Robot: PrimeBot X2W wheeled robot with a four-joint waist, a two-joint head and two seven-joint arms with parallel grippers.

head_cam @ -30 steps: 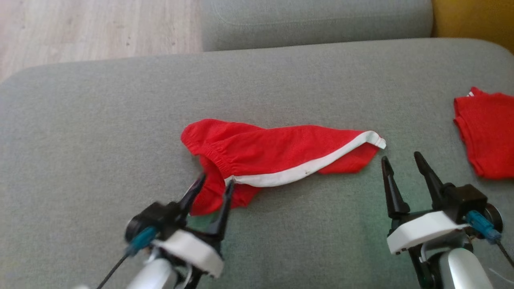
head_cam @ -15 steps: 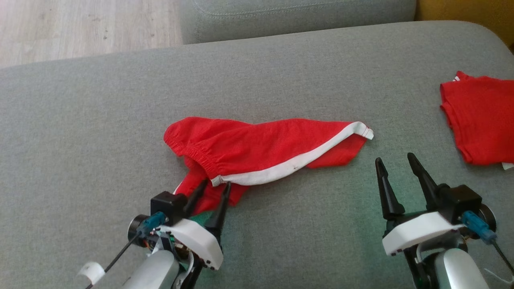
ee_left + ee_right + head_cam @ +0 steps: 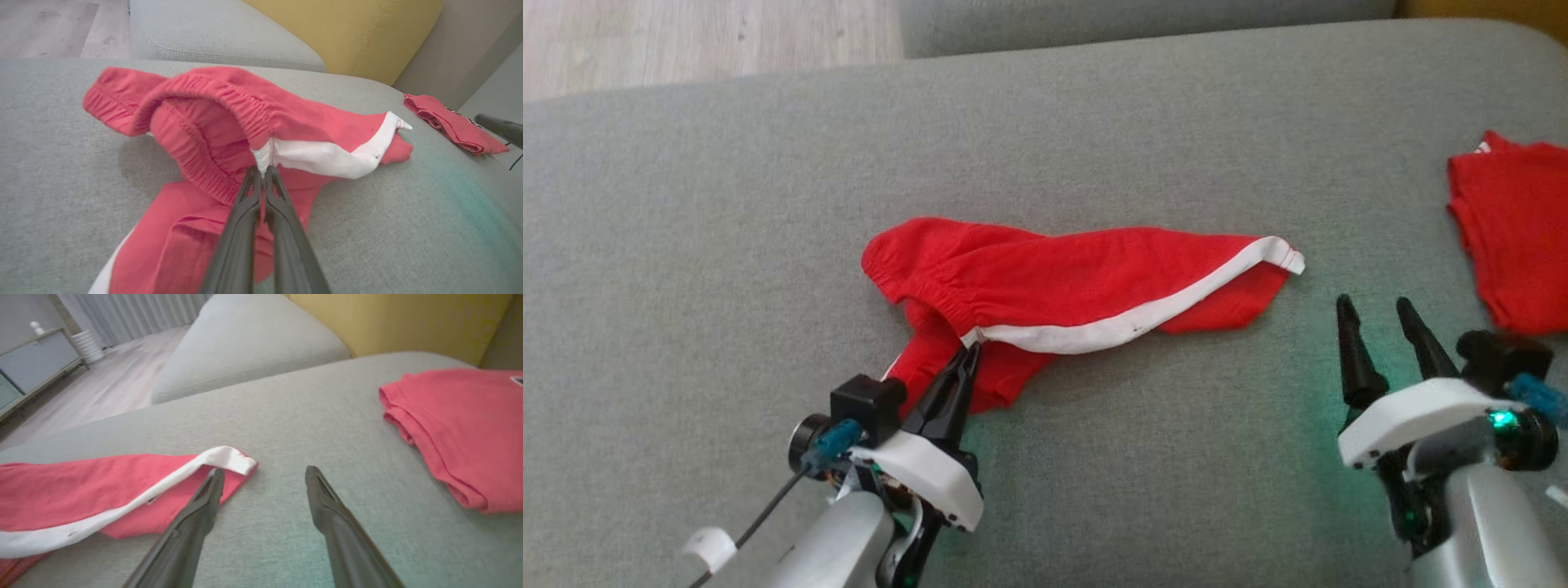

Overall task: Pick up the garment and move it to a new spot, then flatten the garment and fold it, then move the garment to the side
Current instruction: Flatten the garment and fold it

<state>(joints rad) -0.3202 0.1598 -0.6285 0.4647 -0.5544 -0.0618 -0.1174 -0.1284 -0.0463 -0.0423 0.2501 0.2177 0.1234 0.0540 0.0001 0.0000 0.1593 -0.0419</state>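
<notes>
Red soft-knit shorts (image 3: 1078, 294) lie crumpled near the middle of the grey woven sofa cushion (image 3: 686, 204), waist end at the left and leg hem at the right. Expect a light, limp, non-fragile cloth that sags and drags from any single hold; the thicker seams should give the surest purchase. At the left, the left gripper (image 3: 966, 355) is clamped, fingers together, on the gathered elastic waistband (image 3: 229, 98), at the seam where the white side stripe (image 3: 1127, 327) begins. A loose lower layer of the shorts lies beneath that arm and is likely to trail on lifting. At the right, the right gripper (image 3: 1374, 304) stands with fingers apart, holding nothing, just beside the hem tip (image 3: 239, 461) of the stripe, a sensible second hold. Further right, a folded red garment (image 3: 1515, 245) rests well apart; it appears to be the only obstacle to a rightward move.
</notes>
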